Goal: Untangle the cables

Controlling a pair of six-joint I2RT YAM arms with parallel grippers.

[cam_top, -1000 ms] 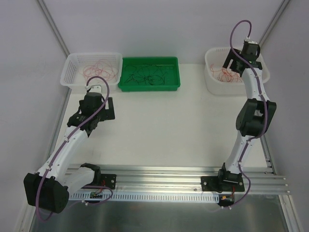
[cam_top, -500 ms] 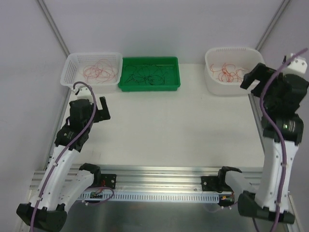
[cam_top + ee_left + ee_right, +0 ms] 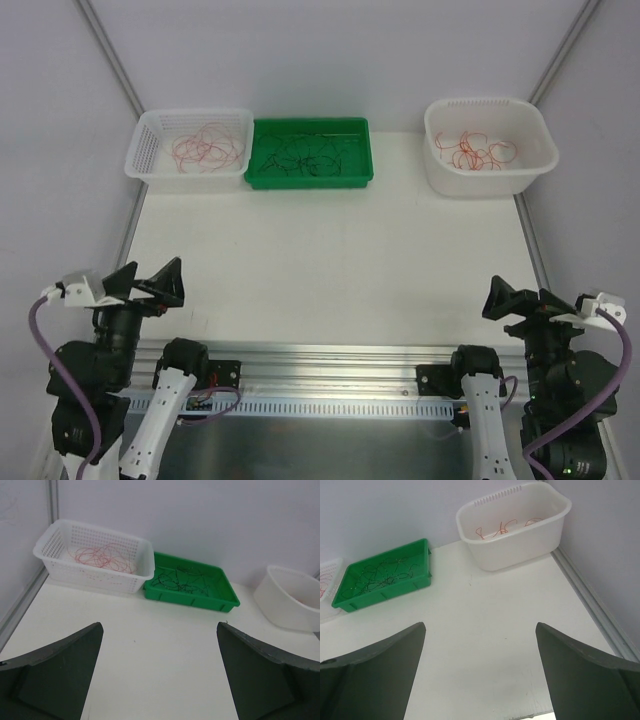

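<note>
The cables lie sorted in three containers at the back of the table. Pinkish-red cables (image 3: 205, 149) curl in the white mesh basket (image 3: 143, 150). Dark cables (image 3: 300, 157) lie in the green tray (image 3: 308, 181). Orange-red cables (image 3: 478, 152) sit in the white tub (image 3: 487, 180). My left gripper (image 3: 152, 282) hangs open over the near left edge, with nothing between its fingers (image 3: 55, 670). Over the near right edge my right gripper (image 3: 518, 302) is open and empty too, fingers (image 3: 580, 672) wide apart. Both grippers are far from every container.
An aluminium rail (image 3: 330, 375) with the arm bases runs along the near edge. Metal frame posts (image 3: 110, 60) rise at the back corners and white walls close in the table (image 3: 330, 260).
Both arms have pulled back from the containers to the near edge and risen. The right gripper left the white tub empty; the left one withdrew from beside the mesh basket.
</note>
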